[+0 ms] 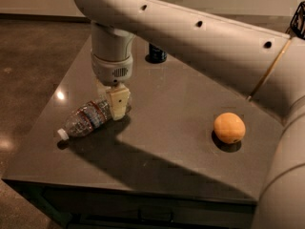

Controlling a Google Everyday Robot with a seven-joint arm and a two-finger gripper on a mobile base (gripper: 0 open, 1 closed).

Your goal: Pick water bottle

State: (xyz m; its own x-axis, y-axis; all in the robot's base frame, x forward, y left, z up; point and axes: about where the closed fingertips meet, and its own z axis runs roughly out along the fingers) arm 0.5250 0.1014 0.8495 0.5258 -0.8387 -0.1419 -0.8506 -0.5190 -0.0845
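The water bottle (88, 119) lies on its side near the left edge of the grey table (176, 142). It is clear ribbed plastic with a red and blue label band, and its white cap points to the front left. My gripper (110, 97) hangs down from the cream wrist (112, 56) and is open over the bottle's base end. One cream finger (119, 103) is in front of the bottle. The other finger shows only as a sliver behind it.
An orange (229, 127) sits on the right of the table. A dark blue can (157, 54) stands at the back, partly hidden by my arm (205, 37), which spans the upper right. The table's left and front edges drop to a polished floor (28, 66).
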